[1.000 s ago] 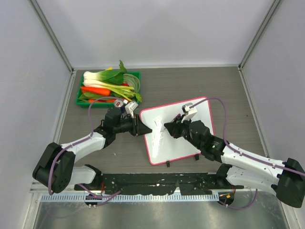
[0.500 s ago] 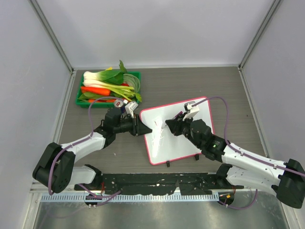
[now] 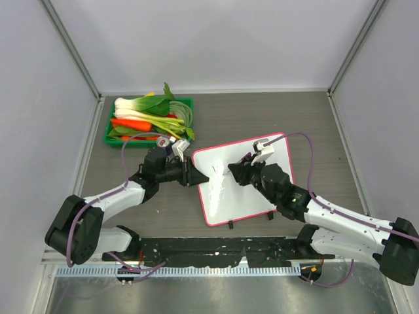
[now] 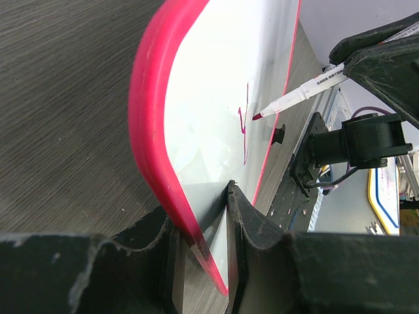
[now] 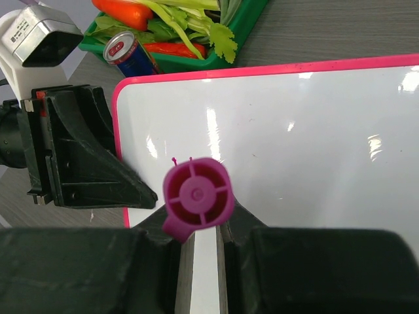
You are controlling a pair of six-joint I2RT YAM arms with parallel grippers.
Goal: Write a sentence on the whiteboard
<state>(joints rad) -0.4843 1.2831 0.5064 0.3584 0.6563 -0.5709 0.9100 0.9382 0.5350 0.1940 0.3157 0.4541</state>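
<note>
The glossy white rectangular whiteboard [image 3: 252,196] with the thin pink-red frame was found on the grey wood-grain table [image 3: 262,118] between the two arms, its left edge clamped between the narrowed jaws of the left gripper [image 3: 200,178]. A white marker [image 4: 298,97] with a pink-purple end cap was gripped by the closed right gripper [image 3: 232,173], its tip set at the board's left half, just beside the first thin pink-purple strokes of the sentence [image 4: 243,127]. A green plastic tray [image 3: 109,128] of vegetables was seen near the board's far left corner, apart from it.
</note>
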